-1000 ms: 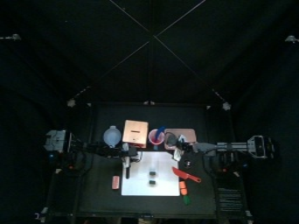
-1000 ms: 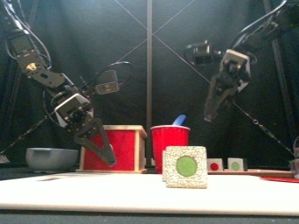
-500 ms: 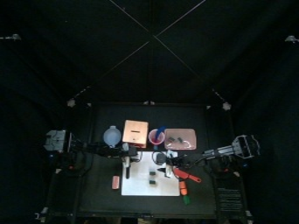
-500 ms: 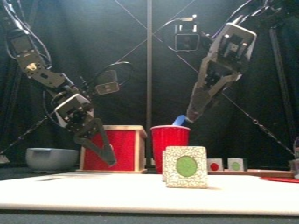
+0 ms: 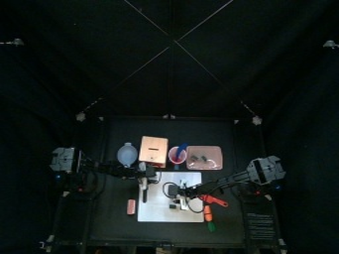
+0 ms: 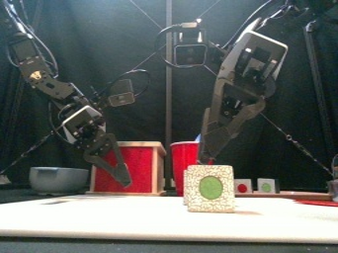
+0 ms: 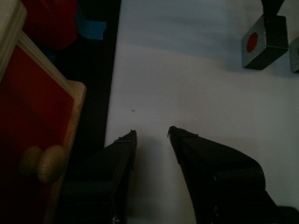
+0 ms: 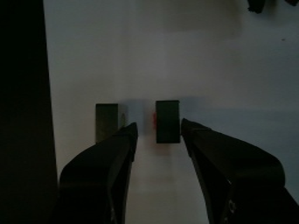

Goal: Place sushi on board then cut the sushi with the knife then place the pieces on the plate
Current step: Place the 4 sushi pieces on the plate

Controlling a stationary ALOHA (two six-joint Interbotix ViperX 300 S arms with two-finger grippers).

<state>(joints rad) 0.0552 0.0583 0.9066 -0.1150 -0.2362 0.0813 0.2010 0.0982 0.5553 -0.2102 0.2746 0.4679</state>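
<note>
sushi pieces apart on white board; right gripper near, jaws spread.

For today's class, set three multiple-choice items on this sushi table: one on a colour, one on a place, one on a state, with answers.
1. The cup is: A red, B yellow, C white.
2. The sushi pieces lie: A in the cup, B on the white cutting board, C on the floor.
3. The right gripper has its jaws: A shut on a sushi piece, B shut on the cup, C open.
Answers: 1 A: red in the front view. 2 B: the board lies under them. 3 C: a gap shows between them.
</note>
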